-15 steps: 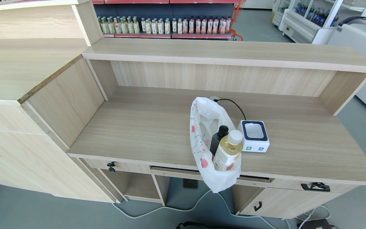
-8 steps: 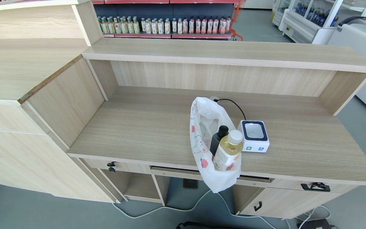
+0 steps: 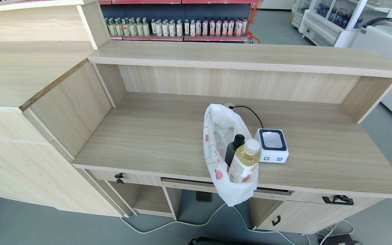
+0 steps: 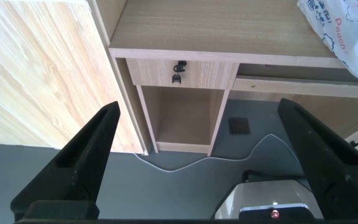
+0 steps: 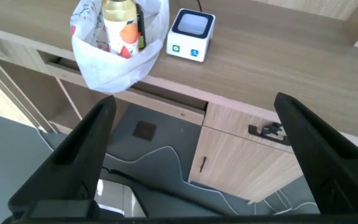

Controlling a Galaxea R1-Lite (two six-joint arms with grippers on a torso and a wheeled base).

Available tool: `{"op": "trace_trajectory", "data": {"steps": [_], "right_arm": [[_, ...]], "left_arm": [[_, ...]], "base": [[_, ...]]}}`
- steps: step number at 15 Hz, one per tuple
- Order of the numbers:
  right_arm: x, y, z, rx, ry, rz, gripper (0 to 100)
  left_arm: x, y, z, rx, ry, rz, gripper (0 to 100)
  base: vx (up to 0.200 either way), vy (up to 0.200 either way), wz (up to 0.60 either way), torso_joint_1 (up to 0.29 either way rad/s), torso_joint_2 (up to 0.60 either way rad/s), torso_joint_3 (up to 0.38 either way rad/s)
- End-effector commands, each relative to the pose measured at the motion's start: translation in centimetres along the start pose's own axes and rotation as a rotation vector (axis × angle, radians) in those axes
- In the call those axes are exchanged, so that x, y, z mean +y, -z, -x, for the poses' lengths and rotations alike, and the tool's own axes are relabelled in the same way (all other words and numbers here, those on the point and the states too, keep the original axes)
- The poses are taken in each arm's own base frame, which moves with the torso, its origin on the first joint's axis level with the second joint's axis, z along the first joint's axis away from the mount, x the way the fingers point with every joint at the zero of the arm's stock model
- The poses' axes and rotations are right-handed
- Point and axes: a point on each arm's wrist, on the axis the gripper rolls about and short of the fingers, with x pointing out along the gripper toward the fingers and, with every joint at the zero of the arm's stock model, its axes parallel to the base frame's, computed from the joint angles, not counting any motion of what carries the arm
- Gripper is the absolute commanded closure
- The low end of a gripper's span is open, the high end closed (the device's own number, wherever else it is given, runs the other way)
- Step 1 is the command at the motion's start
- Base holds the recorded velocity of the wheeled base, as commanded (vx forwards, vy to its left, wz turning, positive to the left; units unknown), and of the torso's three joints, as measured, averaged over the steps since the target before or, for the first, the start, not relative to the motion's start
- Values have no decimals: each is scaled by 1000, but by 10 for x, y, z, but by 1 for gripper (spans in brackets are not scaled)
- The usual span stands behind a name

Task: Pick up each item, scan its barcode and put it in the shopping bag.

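A white printed shopping bag (image 3: pixel 216 160) stands at the counter's front edge and sags over it. Inside it stand a yellow drink bottle (image 3: pixel 244 162) with a white cap and a black bottle (image 3: pixel 234 147). Just right of the bag sits the white barcode scanner (image 3: pixel 272 145) with its dark-framed window facing up. My right gripper (image 5: pixel 194 99) is open and holds nothing; it hangs in front of the counter, higher than its top, facing the bag (image 5: pixel 114 59), the drink bottle (image 5: pixel 118 22) and the scanner (image 5: pixel 191 34). My left gripper (image 4: pixel 199 111) is open and holds nothing, in front of the counter and higher than its top, with the bag (image 4: pixel 344 34) off to one side.
The wooden counter (image 3: pixel 155 136) has a raised back shelf (image 3: pixel 243 56) and a tall cabinet (image 3: pixel 22 78) on its left. A black cable (image 3: pixel 250 112) runs from the scanner to the back. Drawers with black handles (image 3: pixel 337 199) sit under the counter; cables lie on the floor.
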Motion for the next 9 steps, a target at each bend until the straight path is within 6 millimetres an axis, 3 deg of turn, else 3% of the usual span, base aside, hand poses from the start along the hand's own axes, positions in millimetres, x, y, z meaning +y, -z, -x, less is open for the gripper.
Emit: {"op": "trace_trajectory", "data": {"steps": [1,6,9], "right_arm": [[0,0,0,2,-1,-1,0],[0,0,0,1,1,-10,0],[0,0,0,2,7,-101,0]], "left_arm": [[0,0,0,0,0,0,0],[0,0,0,0,0,0,0],[0,0,0,0,0,0,0]], "base": [[0,0,0,0,0,0],[0,0,0,0,0,0],[0,0,0,0,0,0]]}}
